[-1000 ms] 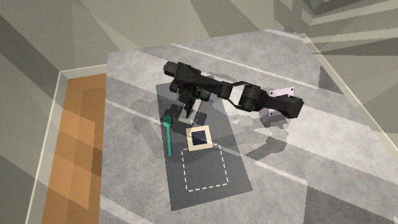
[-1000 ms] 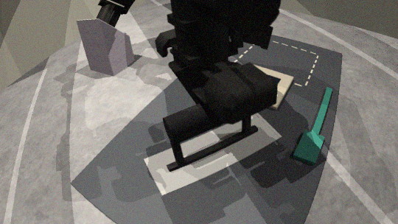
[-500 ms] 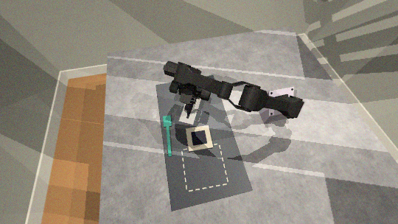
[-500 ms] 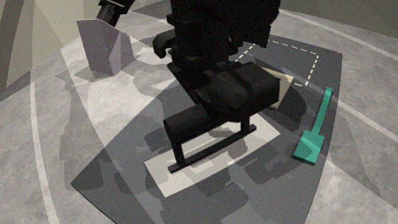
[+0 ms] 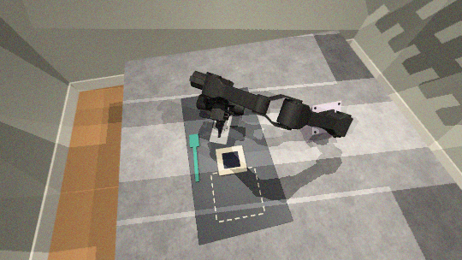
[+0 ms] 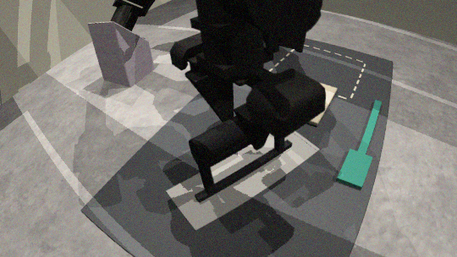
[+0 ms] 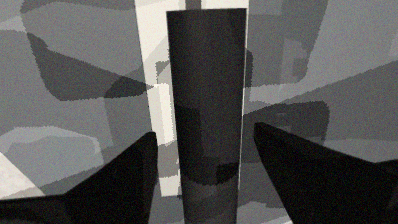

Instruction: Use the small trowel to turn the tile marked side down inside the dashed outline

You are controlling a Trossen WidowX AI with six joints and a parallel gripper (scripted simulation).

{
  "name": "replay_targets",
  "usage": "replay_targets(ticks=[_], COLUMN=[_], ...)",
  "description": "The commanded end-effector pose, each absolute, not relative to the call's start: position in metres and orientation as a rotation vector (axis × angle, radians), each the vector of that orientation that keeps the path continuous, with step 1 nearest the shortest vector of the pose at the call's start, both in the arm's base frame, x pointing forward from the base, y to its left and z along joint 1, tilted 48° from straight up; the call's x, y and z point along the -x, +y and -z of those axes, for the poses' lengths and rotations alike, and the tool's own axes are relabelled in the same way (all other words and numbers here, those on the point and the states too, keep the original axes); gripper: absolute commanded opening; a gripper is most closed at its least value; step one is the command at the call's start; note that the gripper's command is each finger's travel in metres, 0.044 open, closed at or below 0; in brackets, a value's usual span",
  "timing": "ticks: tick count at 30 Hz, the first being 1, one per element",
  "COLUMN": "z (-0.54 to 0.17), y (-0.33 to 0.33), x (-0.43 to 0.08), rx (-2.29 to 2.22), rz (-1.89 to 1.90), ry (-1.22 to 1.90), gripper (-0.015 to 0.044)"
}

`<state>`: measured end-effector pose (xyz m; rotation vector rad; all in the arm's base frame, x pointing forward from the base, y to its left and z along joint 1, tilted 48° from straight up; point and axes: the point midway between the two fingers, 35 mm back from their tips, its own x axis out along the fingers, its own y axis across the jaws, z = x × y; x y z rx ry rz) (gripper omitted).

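Observation:
The small trowel has a flat pale blade [image 5: 219, 140] [image 6: 254, 188] [image 7: 150, 30] and a dark round handle [image 6: 216, 141] [image 7: 207, 75] raised on two posts. Its blade lies flat on the dark mat [image 5: 274, 209] [image 6: 378, 78]. My gripper [image 7: 205, 134] is open around the handle, with a gap on each side. In the exterior view the arm hides much of the handle and the fingertips. The cream tile [image 5: 222, 166] [image 6: 331, 96] lies with a dark square facing up, between the trowel and the dashed outline [image 5: 263, 210] [image 6: 364, 63], at the outline's near edge.
A green flat-bladed tool [image 5: 194, 140] [image 6: 356, 169] lies on the mat beside the trowel and tile. A pale purple block [image 6: 120, 57] stands at the arm's base. The arm reaches over the mat, and shadows cross it.

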<state>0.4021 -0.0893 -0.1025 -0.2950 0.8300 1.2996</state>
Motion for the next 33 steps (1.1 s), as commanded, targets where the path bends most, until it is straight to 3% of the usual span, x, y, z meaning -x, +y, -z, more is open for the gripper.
replay_targets(ticks=[1,26,27,33], z=[0.103,0.071,0.069,0.067], y=[-0.089,-0.122,-0.126,-0.131], x=[-0.402,-0.397,-0.398,-0.398], rx=[0.300,0.299,0.295,0.258], rz=[-1.302,-1.302,-1.285,-1.245], ry=[0.824,0.824,0.823,0.863], gripper=[0.0270,0.0270,0.0296,0.0300])
